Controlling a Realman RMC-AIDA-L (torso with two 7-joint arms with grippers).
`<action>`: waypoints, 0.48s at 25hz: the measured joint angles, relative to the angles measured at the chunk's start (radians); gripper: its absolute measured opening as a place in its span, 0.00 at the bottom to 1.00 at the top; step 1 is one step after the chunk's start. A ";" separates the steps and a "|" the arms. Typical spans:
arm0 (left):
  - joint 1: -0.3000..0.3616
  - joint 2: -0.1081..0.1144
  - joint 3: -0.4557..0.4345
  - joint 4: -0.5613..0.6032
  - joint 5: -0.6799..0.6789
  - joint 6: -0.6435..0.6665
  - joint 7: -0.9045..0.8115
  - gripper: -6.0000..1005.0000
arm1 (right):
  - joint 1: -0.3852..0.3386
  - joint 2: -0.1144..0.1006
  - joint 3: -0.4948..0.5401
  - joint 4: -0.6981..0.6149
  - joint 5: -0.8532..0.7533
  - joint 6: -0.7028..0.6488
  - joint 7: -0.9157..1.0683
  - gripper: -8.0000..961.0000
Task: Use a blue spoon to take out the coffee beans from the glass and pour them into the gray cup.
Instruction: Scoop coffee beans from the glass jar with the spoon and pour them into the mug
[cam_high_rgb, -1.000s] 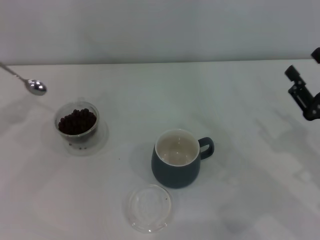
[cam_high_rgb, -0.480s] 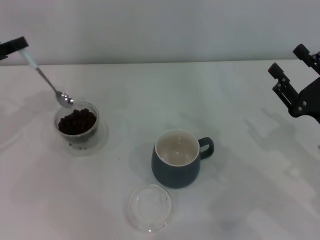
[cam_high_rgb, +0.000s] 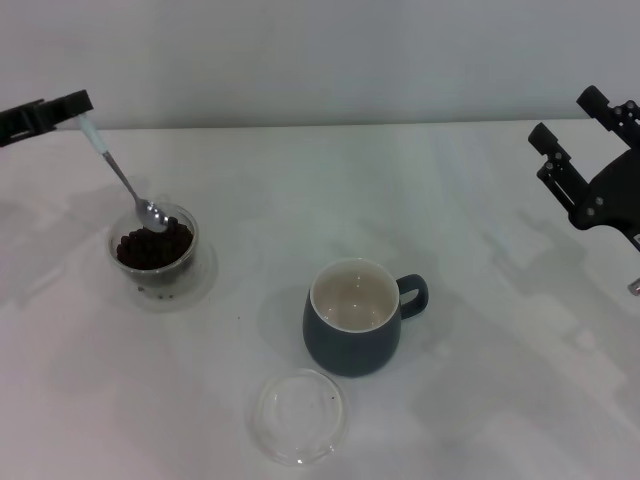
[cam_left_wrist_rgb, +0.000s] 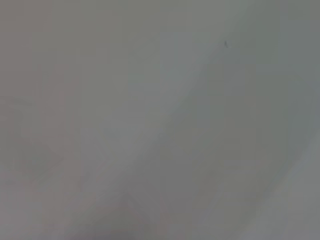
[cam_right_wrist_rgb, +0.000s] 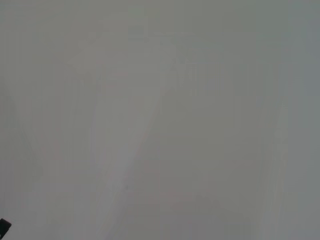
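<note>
In the head view my left gripper (cam_high_rgb: 68, 108) is at the far left, shut on the pale handle of the blue spoon (cam_high_rgb: 122, 178). The spoon slants down to the right, its silver bowl resting at the top of the coffee beans (cam_high_rgb: 152, 249) inside the glass (cam_high_rgb: 155, 252). The gray cup (cam_high_rgb: 354, 320) stands in the middle of the table, handle to the right, its cream inside bare. My right gripper (cam_high_rgb: 570, 140) hangs open at the far right, holding nothing. Both wrist views show only blank table.
A flat clear round dish (cam_high_rgb: 300, 416) lies in front of the gray cup. The glass sits on a clear round saucer (cam_high_rgb: 195, 285) with a few loose beans on it. The white table (cam_high_rgb: 480, 400) runs back to a grey wall.
My left gripper has moved right and lowered, bringing the spoon's bowl from left of the glass down into the beans. The right arm has shifted inward a little.
</note>
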 joint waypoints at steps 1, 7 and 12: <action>0.000 0.000 0.000 0.000 0.000 0.000 0.000 0.14 | 0.001 0.000 0.000 0.000 -0.001 0.001 0.000 0.62; 0.014 -0.028 0.000 0.013 0.011 -0.015 0.004 0.14 | 0.003 0.000 0.000 0.000 -0.001 0.008 0.000 0.62; 0.042 -0.049 0.000 0.038 0.013 -0.030 0.005 0.14 | 0.010 0.000 0.000 0.000 0.000 0.031 0.000 0.62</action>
